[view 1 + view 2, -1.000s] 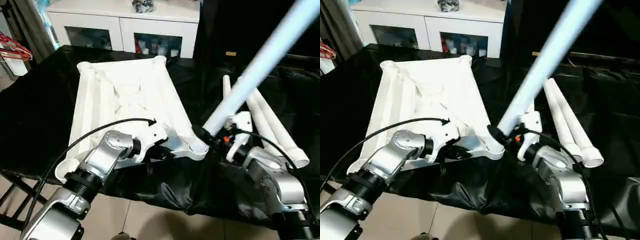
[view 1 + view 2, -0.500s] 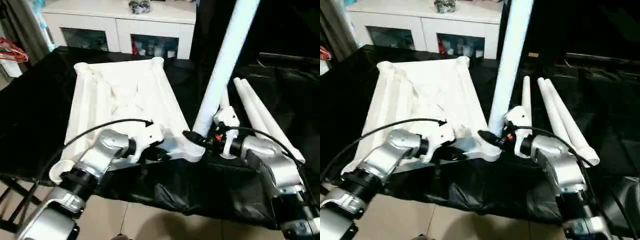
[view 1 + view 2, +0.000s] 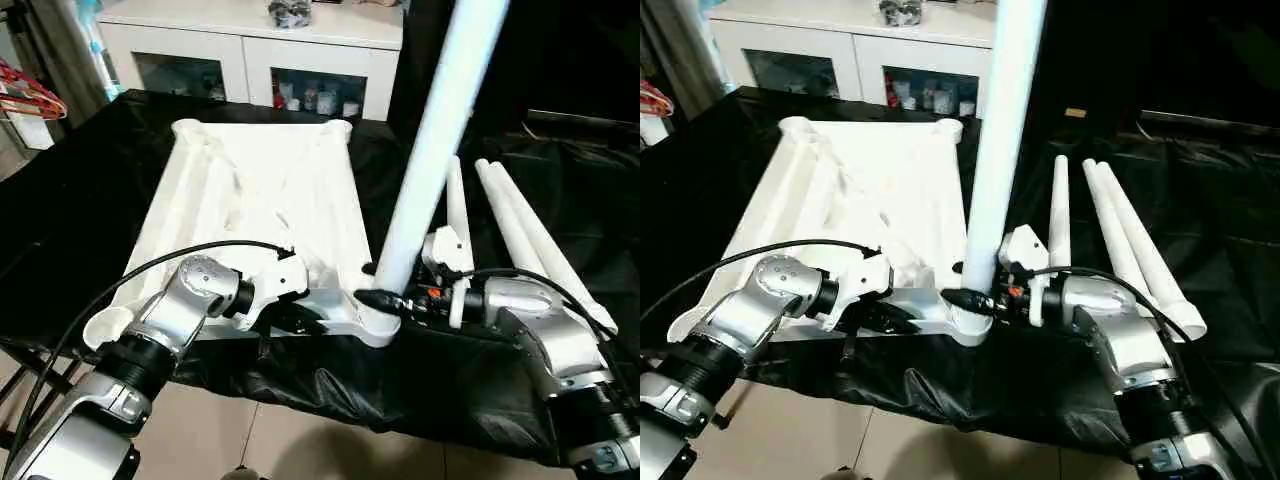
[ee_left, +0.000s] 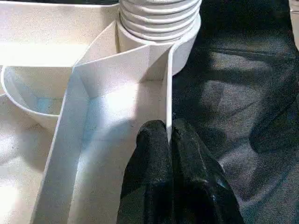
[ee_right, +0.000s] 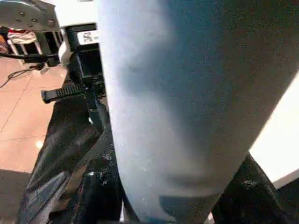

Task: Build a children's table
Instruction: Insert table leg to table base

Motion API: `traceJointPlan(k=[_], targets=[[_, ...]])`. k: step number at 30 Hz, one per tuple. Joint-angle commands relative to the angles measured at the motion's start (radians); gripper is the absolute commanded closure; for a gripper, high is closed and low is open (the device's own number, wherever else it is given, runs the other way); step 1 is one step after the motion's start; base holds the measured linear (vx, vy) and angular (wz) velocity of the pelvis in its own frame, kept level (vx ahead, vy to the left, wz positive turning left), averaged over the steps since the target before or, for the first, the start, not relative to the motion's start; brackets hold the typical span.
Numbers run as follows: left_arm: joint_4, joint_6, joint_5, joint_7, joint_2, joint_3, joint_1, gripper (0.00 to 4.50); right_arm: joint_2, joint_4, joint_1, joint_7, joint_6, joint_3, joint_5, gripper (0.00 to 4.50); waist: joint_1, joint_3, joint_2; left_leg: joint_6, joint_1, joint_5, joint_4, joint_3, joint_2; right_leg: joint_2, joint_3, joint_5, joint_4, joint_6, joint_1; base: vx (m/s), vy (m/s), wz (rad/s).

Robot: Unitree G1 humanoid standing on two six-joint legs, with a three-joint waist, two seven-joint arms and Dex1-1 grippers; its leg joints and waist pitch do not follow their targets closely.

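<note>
**Listener:** White plastic everywhere, I gather. Where is the table top?

**Me:** It is the landmark for all that follows. The table top (image 3: 262, 215) lies upside down on a black-covered work table (image 3: 80, 210), ribbed underside up, with round sockets at its corners. My two arms reach in over its near edge.

**Listener:** What is your left hand doing?

**Me:** My left gripper (image 4: 169, 140) is closed, its two black fingers pinched on a thin upright rib of the table top, just beside the near corner socket (image 3: 378, 325). I judge that this pins the top so it cannot slide or tip while a leg goes in.

**Listener:** And your right?

**Me:** My right gripper (image 3: 975, 299) is clamped around the leg (image 3: 432, 155) low down, just above that same near corner socket. The leg stands nearly upright, its smooth lower end held at the socket. Gripping low, I think, gives me control of the end that has to seat.

**Listener:** Is it fully in?

**Me:** I cannot tell. The socket's own rings show, so it may need pressing or turning.

**Listener:** Other parts?

**Me:** Three spare legs (image 3: 1120, 240) lie side by side on the black cover, beyond the top's edge nearest my right arm. A white cabinet (image 3: 255, 50) stands beyond the top's far edge.
</note>
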Motion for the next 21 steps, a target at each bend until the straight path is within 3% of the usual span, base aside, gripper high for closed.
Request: traceJointPlan(k=[1, 7, 8, 9, 11, 12, 15, 17, 21], targets=[[0.009, -0.010, -0.009, 0.059, -0.009, 0.048, -0.065, 4.50, 0.013, 0.060, 0.053, 0.056, 0.035, 0.104, -0.025, 2.62, -0.002, -0.053, -0.001, 0.003, 0.013, -0.315, -0.079, -0.005, 0.030, -0.057, 0.035, -0.274, -0.082, -0.212, 0.037, 0.000, 0.000, 0.00], [0.018, 0.049, -0.015, 0.160, -0.045, 0.102, -0.084, 4.50, 0.096, 0.187, -0.016, -0.124, -0.015, 0.026, -0.062, 2.62, -0.011, -0.048, -0.002, -0.020, 0.015, -0.366, -0.084, -0.009, 0.030, -0.062, 0.033, -0.390, -0.090, -0.190, 0.030, 0.000, 0.000, 0.00], [0.019, 0.063, -0.014, 0.177, -0.051, 0.109, -0.088, 4.50, 0.110, 0.208, -0.030, -0.157, -0.019, 0.014, -0.068, 2.62, -0.013, -0.048, -0.003, -0.029, 0.016, -0.377, -0.084, -0.011, 0.028, -0.062, 0.031, -0.427, -0.093, -0.177, 0.029, 0.000, 0.000, 0.00], [0.022, 0.074, -0.012, 0.197, -0.057, 0.115, -0.094, 4.50, 0.124, 0.231, -0.047, -0.196, -0.018, 0.004, -0.076, 2.62, -0.019, -0.047, -0.004, -0.034, 0.005, -0.370, -0.087, -0.016, 0.026, -0.061, 0.028, -0.442, -0.092, -0.162, 0.036, 0.000, 0.000, 0.00], [0.019, 0.101, -0.008, 0.235, -0.070, 0.124, -0.102, 4.50, 0.147, 0.273, -0.072, -0.258, -0.017, -0.008, -0.091, 2.62, -0.023, -0.046, -0.005, -0.035, 0.011, -0.383, -0.087, -0.016, 0.026, -0.061, 0.027, -0.466, -0.098, -0.147, 0.030, 0.000, 0.000, 0.00], [0.008, 0.129, -0.008, 0.268, -0.086, 0.133, -0.106, 4.50, 0.170, 0.313, -0.095, -0.318, -0.013, -0.022, -0.099, 2.62, -0.028, -0.048, -0.009, -0.033, 0.012, -0.381, -0.085, -0.015, 0.026, -0.062, 0.028, -0.457, -0.097, -0.156, 0.028, 0.000, 0.000, 0.00], [-0.037, 0.194, 0.001, 0.355, -0.143, 0.145, -0.112, 4.50, 0.235, 0.433, -0.157, -0.464, -0.004, -0.070, -0.101, 2.62, -0.038, -0.049, -0.008, -0.030, 0.006, -0.352, -0.083, -0.015, 0.024, -0.061, 0.028, -0.425, -0.094, -0.170, 0.031, 0.000, 0.000, 0.00], [-0.044, 0.204, 0.004, 0.371, -0.154, 0.146, -0.112, 4.50, 0.243, 0.452, -0.165, -0.481, -0.008, -0.073, -0.106, 2.62, -0.040, -0.049, -0.003, -0.024, 0.007, -0.344, -0.083, -0.013, 0.025, -0.057, 0.028, -0.390, -0.093, -0.176, 0.030, 0.000, 0.000, 0.00], [-0.082, 0.253, 0.008, 0.453, -0.238, 0.133, -0.108, 4.50, 0.292, 0.560, -0.215, -0.562, -0.003, -0.090, -0.123, 2.62, -0.042, -0.053, -0.005, -0.010, 0.005, -0.302, -0.078, -0.008, 0.023, -0.054, 0.029, -0.288, -0.086, -0.209, 0.035, 0.000, 0.000, 0.00]])
